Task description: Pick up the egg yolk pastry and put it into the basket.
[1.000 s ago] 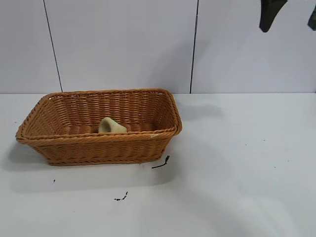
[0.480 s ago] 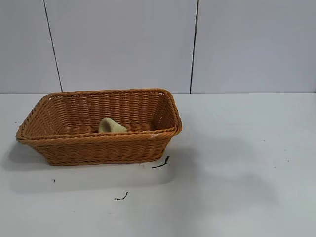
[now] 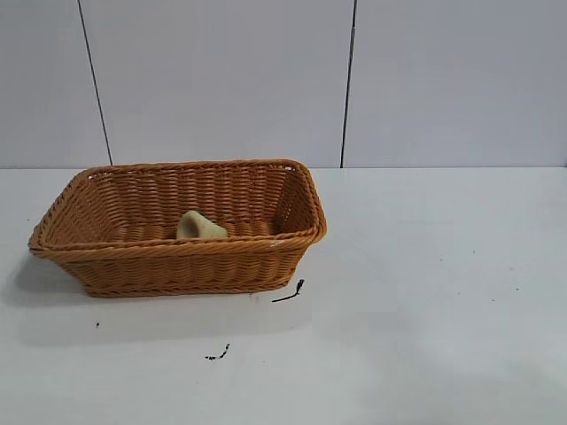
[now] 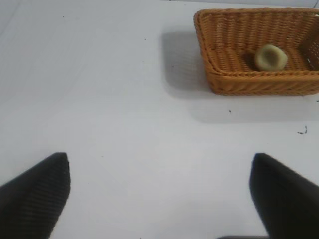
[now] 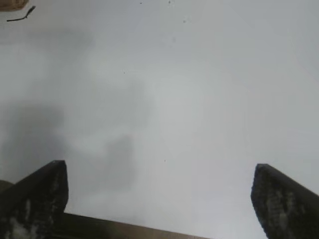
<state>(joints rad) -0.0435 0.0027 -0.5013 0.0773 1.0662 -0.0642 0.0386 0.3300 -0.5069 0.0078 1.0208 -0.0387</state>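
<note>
The pale yellowish-green egg yolk pastry [image 3: 198,226] lies inside the orange-brown wicker basket [image 3: 292,199] at the left of the table. Both also show in the left wrist view, the pastry [image 4: 270,57] resting in the basket [image 4: 214,74]. Neither arm shows in the exterior view. My left gripper [image 4: 159,191] is open and empty over bare table, well away from the basket. My right gripper [image 5: 158,196] is open and empty over bare table on the right side.
A short black scrap [image 3: 290,292] lies on the white table by the basket's front right corner, and a smaller one [image 3: 218,354] lies nearer the front. The first scrap shows in the right wrist view [image 5: 21,15].
The right gripper's dark fingers, seen at the top right of the exterior view a second ago, have moved out of that view. The pastry and basket have not moved.
</note>
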